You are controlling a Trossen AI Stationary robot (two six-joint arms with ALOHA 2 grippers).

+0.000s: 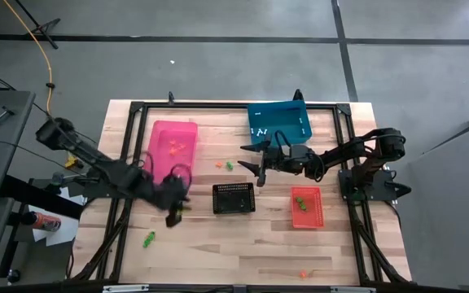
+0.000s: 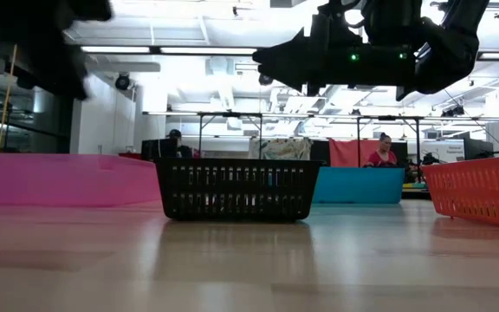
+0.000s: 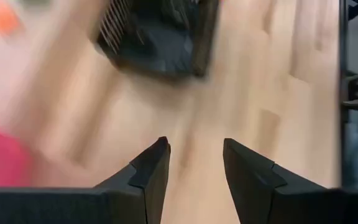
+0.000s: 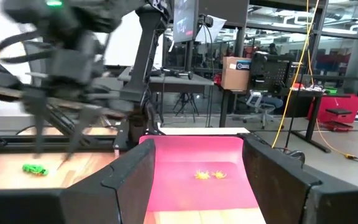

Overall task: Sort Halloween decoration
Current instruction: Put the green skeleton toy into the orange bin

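Observation:
The Halloween decoration is tiny trinkets. Orange ones [image 1: 176, 147] lie in the pink bin [image 1: 187, 130], white ones [image 1: 260, 130] in the blue bin [image 1: 287, 114], green ones [image 1: 301, 200] in the red bin [image 1: 309, 218]. Loose ones lie on the table: an orange and green pair [image 1: 225, 165], a green one [image 1: 148, 239] and an orange one [image 1: 304, 274]. My left gripper [image 3: 194, 149] hangs open and slanting down over bare wood, left of the black bin [image 1: 234, 198]. My right gripper [image 4: 197, 155] is open and level above mid-table, facing the pink bin [image 4: 191, 155].
The black bin [image 2: 236, 188] stands mid-table between both arms, the red bin [image 2: 483, 191] to its right. A black metal frame [image 1: 129, 114] runs round the table's edges. Bare wood lies along the near edge. People sit in the room beyond the table.

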